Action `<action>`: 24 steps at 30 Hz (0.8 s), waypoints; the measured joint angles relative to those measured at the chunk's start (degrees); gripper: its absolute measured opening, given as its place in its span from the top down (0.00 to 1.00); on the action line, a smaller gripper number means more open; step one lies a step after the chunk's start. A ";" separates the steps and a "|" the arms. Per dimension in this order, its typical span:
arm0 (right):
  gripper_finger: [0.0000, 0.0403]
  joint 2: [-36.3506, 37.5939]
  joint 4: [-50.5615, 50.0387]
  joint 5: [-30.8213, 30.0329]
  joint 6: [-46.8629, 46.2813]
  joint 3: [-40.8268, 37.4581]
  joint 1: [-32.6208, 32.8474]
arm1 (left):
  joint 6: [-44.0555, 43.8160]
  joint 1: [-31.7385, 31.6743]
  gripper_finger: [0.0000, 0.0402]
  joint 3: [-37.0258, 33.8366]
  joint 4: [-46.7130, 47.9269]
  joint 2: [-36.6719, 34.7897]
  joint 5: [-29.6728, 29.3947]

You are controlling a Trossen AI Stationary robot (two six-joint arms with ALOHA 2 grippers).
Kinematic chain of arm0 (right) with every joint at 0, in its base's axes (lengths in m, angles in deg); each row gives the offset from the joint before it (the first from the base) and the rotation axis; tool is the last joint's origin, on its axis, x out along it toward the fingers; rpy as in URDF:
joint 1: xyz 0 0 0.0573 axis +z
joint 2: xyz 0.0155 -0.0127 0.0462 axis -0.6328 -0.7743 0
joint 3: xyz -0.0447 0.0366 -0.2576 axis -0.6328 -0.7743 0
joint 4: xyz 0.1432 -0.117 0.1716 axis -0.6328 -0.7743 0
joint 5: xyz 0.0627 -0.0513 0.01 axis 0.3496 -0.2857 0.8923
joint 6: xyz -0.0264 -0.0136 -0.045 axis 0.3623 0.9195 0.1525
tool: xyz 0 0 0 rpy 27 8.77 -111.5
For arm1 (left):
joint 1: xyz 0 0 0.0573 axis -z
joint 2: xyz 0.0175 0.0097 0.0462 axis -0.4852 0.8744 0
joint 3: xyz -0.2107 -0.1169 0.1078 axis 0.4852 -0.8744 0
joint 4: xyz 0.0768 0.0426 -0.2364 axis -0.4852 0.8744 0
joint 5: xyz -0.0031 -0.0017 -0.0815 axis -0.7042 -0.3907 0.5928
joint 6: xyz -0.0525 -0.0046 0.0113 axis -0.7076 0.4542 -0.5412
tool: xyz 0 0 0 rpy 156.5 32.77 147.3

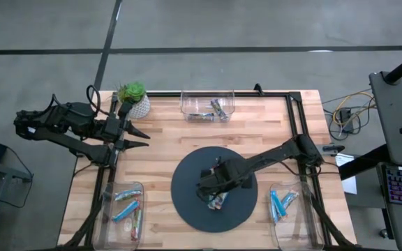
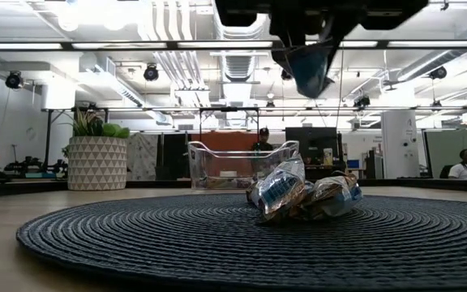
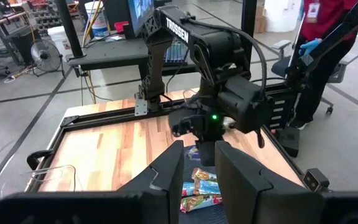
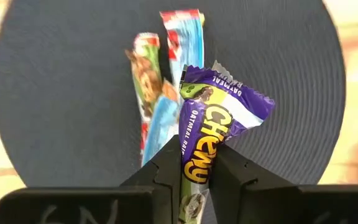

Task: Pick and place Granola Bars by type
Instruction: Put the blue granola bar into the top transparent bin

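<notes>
A pale wood table (image 1: 166, 139) fills the middle of the high view, with a dark round mat (image 1: 187, 188) at lower centre, a clear bin (image 1: 207, 104) at top centre, another bin at lower left (image 1: 122, 209) and a third at lower right (image 1: 288, 209). A potted plant (image 1: 132, 97) stands at upper left. In the low view an open workshop with ceiling lights lies behind the table, with people far back.

The right gripper (image 4: 195, 163) hangs over the mat's centre, its fingers nearly closed on a purple bar (image 4: 209, 130). That bar's long axis runs straight out from between the fingers, its free end fanned wide over the mat.

More bars (image 1: 217, 201) lie bunched on the mat just right of centre; in the right wrist view their long axes run up the frame.

The left gripper (image 1: 143, 138) waits at upper left beside the plant, its fingers slightly parted and holding nothing.
</notes>
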 joint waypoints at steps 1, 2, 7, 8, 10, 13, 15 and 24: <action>0.87 0.00 -0.62 -0.37 0.81 0.71 -0.31 | -0.35 0.00 0.81 0.00 0.00 0.00 0.00; 0.87 0.00 -1.28 -0.40 1.62 1.48 -0.77 | -0.68 0.00 0.81 0.00 0.00 0.00 0.00; 0.87 0.02 -6.34 -0.44 7.30 4.97 -3.96 | -1.77 -0.02 0.81 0.00 -0.06 0.00 0.00; 0.87 0.02 -7.30 -0.40 9.03 5.61 -4.85 | -2.04 -0.02 0.81 0.00 -0.07 0.00 0.00; 0.87 0.13 -8.49 -0.40 13.21 6.77 -6.89 | -2.45 -0.01 0.81 0.00 -0.07 0.00 0.00; 0.87 0.19 -9.50 -0.38 19.95 8.67 -10.24 | -2.70 0.00 0.81 0.00 -0.07 0.00 0.00; 0.87 0.22 -9.98 -0.36 24.20 10.00 -12.66 | -2.70 0.00 0.81 0.00 -0.07 0.00 0.00; 0.87 0.28 -10.09 -1.92 41.13 16.02 -23.91 | -2.70 -0.02 0.81 0.00 -0.08 0.00 0.00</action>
